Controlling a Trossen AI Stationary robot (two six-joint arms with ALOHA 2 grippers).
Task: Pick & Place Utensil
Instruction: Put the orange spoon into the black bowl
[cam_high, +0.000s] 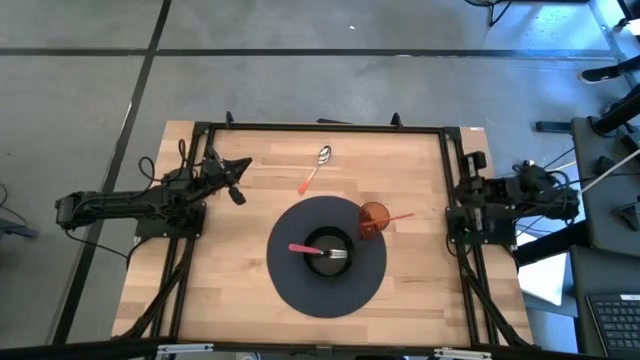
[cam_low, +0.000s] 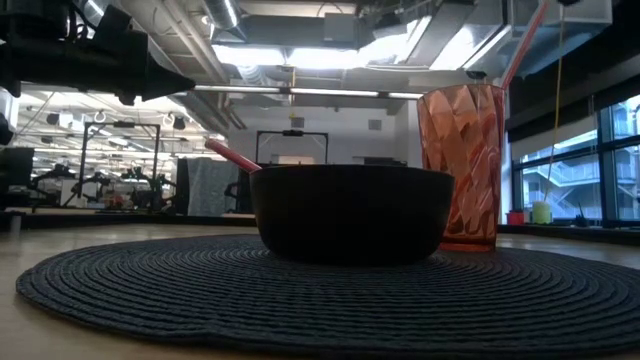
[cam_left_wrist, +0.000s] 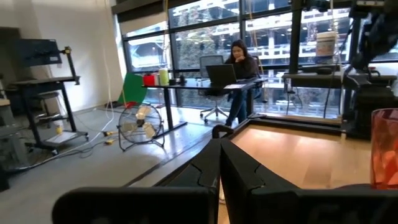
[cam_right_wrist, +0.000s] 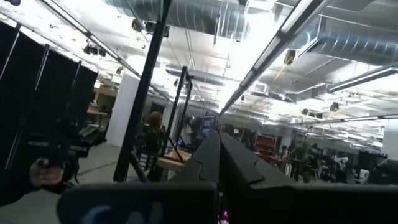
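A fork with a pink handle (cam_high: 303, 248) lies in the black bowl (cam_high: 328, 250), its tines (cam_high: 338, 255) inside and its handle (cam_low: 232, 155) sticking out over the rim. The bowl (cam_low: 350, 215) stands on a dark round placemat (cam_high: 327, 290). A spoon with an orange handle (cam_high: 314, 172) lies flat on the wood beyond the mat. My left gripper (cam_high: 236, 190) is shut at the table's left side and holds nothing. My right gripper (cam_right_wrist: 217, 152) is shut too; its arm (cam_high: 480, 195) is drawn back at the table's right edge.
An orange faceted cup (cam_high: 374, 218) with a pink straw (cam_low: 520, 45) stands on the mat's far right part, next to the bowl. A black frame (cam_high: 320, 128) runs round the table. A person sits at a desk (cam_left_wrist: 239, 59) in the room beyond.
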